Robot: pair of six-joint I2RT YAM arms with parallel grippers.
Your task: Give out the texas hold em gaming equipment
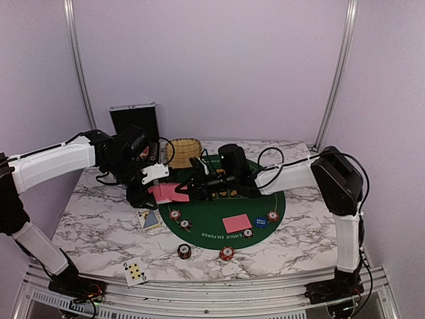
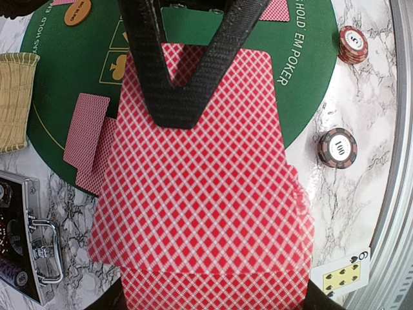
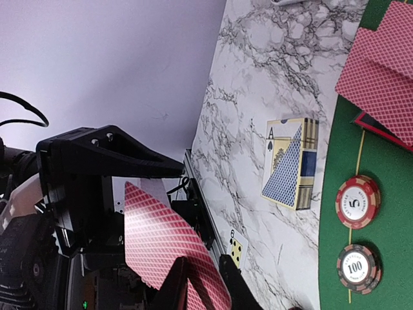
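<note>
left wrist: left tool (image 2: 177,116) clamped tight on red-backed cards (image 2: 206,213).

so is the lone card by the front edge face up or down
Face up: the card shows black pips on its pale face, not a red back.

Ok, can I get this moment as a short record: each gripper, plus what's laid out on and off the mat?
left gripper: shut on deck of red-backed cards, above the mat's left edge
right gripper: at the deck's free end, card edge between its fingers; grip unclear
on green mat: face-down cards, blue disc, orange disc
on marble: 100 chip, 5 chip, card box, six of spades face up
far edge: wicker basket, black case
</note>
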